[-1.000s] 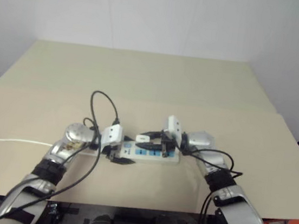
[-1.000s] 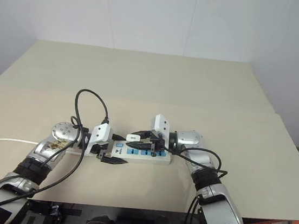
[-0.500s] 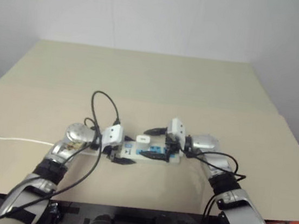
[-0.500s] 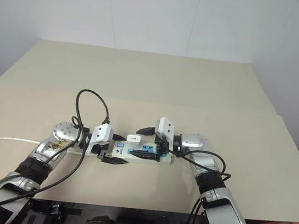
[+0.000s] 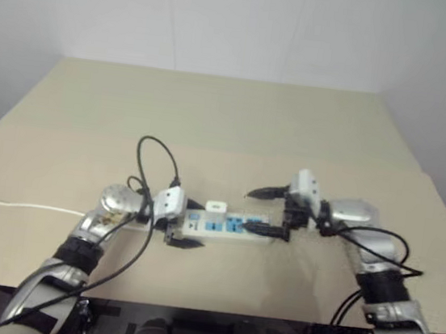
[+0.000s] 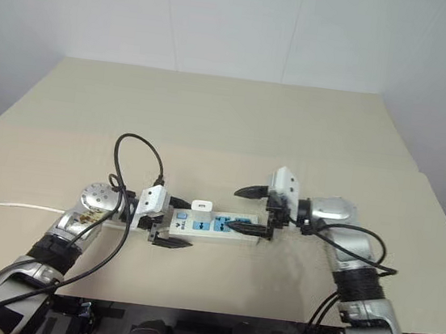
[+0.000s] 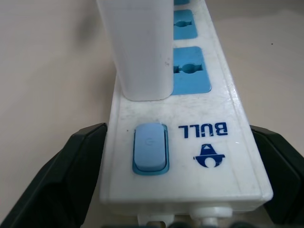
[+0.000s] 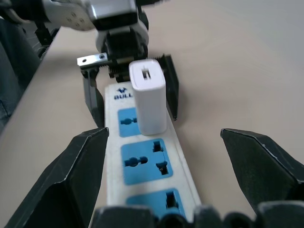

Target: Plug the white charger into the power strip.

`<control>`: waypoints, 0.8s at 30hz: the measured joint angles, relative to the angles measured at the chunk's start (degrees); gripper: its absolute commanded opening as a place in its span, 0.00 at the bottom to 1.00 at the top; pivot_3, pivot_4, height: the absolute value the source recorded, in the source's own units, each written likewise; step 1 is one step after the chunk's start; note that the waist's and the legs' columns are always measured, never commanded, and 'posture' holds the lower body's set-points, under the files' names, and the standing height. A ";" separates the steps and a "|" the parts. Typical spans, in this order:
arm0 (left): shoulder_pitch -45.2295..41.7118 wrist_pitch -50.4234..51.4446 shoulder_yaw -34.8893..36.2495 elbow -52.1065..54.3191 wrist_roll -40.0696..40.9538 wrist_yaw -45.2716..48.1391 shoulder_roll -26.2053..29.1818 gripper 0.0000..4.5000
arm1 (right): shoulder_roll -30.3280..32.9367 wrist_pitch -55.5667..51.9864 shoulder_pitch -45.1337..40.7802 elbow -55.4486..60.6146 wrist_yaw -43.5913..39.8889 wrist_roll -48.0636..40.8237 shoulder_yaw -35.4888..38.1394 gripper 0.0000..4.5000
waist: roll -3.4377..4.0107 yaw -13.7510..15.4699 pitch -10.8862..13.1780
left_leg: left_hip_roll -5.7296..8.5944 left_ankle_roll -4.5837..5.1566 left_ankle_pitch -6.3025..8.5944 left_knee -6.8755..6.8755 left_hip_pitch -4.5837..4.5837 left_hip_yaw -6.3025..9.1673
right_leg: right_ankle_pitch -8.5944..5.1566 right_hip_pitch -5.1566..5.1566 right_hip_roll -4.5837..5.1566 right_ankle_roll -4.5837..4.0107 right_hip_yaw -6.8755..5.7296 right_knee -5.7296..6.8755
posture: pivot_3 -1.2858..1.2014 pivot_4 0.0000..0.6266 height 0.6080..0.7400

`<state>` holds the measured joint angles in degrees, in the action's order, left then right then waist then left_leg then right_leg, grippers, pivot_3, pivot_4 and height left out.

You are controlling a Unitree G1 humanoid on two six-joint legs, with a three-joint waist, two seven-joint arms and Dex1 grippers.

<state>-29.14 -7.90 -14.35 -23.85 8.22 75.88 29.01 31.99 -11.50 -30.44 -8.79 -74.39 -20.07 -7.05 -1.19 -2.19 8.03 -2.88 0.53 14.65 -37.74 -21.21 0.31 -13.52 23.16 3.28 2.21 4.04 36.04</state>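
The power strip [image 5: 232, 225] lies near the table's front edge, blue sockets facing up. The white charger [image 5: 216, 208] stands upright in the socket beside the strip's switch [image 7: 150, 147]. My left gripper [image 5: 189, 228] is open, one finger [image 7: 61, 180] on each side of the strip's switch end, close against its sides. My right gripper [image 5: 248, 211] is open above the strip's other end. Its fingers [image 8: 71, 180] are spread wider than the strip, a few sockets away from the charger [image 8: 147, 95], and hold nothing.
The strip's thin white cord [image 5: 15, 205] runs left across the beige table [image 5: 213, 117] and off its edge. White walls stand behind the table. The tabletop's front edge is just below both hands.
My right gripper has opened, let go of the charger and drawn back to the right and a little up. The charger stays upright in the strip. My left hand has kept its place.
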 measured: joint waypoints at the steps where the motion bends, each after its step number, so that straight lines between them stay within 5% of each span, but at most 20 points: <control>1: 0.14 0.01 0.07 0.76 0.62 0.41 0.08 1.00 | 0.63 -0.81 0.35 1.08 0.11 -0.77 0.73 1.00 | -0.02 0.00 0.05 | 0.00 0.00 0.00 0.00 -0.03 0.00 | 0.00 0.01 0.00 0.00 0.00 -0.01 | 0.52 0.24 1.00; 5: 0.85 1.20 1.64 6.72 3.74 4.32 4.27 1.00 | 2.63 -3.19 2.15 4.46 1.06 -2.57 2.97 1.00 | -0.09 -0.15 0.20 | -0.01 0.00 0.00 0.05 -0.11 0.00 | 0.00 0.09 0.00 0.01 0.00 -0.09 | 0.52 0.24 1.00; 15: 4.80 8.68 13.71 16.07 12.10 12.48 25.47 1.00 | 15.39 -4.58 12.70 9.55 0.36 -5.65 13.67 1.00 | -0.08 0.36 0.68 | -0.01 0.01 0.01 0.29 -0.10 -0.07 | -0.10 0.11 0.08 0.10 -0.04 -0.28 | 0.52 0.24 1.00; 24: 8.68 12.43 20.19 12.79 12.37 7.11 27.52 1.00 | 19.13 -4.32 22.44 9.28 3.41 -4.86 20.53 1.00 | -0.07 0.91 0.76 | -0.02 0.01 0.01 0.44 0.01 -0.12 | -0.15 0.11 0.06 0.04 -0.02 -0.27 | 0.52 0.24 1.00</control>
<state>-20.46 4.53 5.84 -11.07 20.59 82.99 56.53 51.12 -15.82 -8.00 0.49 -70.98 -24.93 13.49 -1.26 -1.28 8.80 -2.91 0.54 14.66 -37.30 -21.19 0.19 -13.67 23.26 3.34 2.25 4.02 35.78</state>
